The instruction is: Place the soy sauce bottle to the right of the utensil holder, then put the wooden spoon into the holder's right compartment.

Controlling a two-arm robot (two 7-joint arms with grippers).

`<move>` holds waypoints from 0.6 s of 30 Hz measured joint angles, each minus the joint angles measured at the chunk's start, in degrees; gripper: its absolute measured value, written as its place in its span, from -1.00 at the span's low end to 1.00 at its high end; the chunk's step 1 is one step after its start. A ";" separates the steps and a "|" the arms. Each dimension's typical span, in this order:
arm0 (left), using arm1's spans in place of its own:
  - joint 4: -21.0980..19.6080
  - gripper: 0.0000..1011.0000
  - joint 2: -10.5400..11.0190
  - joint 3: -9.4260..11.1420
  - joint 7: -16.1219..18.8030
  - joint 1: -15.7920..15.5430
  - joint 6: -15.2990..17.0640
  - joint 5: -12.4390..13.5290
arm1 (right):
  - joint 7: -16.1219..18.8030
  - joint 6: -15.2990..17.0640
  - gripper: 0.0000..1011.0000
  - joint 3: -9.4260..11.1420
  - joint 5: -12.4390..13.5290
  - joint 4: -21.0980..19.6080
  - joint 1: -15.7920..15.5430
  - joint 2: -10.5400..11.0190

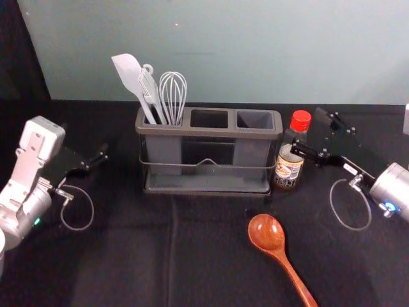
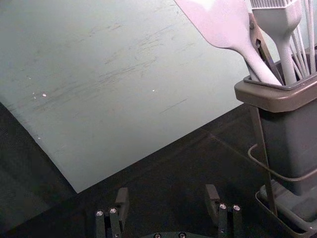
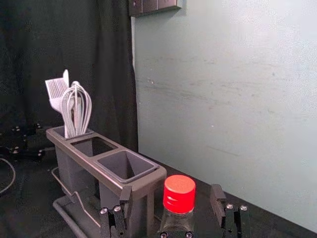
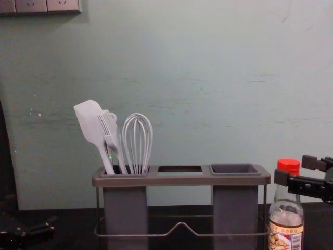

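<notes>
While the bottle (image 1: 291,153) stands upright and the spoon (image 1: 267,233) slants bowl-first toward the holder (image 1: 208,132), left gripper (image 1: 88,141) and right gripper (image 1: 307,132) flank it, jaws wide.

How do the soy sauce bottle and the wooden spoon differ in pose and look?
The soy sauce bottle stands upright by the right end of the holder; the wooden spoon lies down in front of it. The bottle is clear, with a red cap and printed label; the spoon is plain reddish-brown. The right tool is open around the bottle, while the spoon is unheld. Both are outside the holder.
</notes>
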 joint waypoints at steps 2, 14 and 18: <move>0.00 0.99 0.00 0.00 0.00 0.00 0.00 0.00 | -0.10 0.08 0.98 0.34 0.02 -1.07 -0.54 0.33; 0.00 0.99 0.00 0.00 0.00 0.00 0.00 0.00 | -4.02 5.35 0.98 3.90 -0.64 -15.08 -6.60 5.59; 0.00 0.99 0.00 -0.01 0.00 0.00 0.00 0.00 | -5.51 8.41 0.98 5.77 -0.16 -21.20 -9.87 7.88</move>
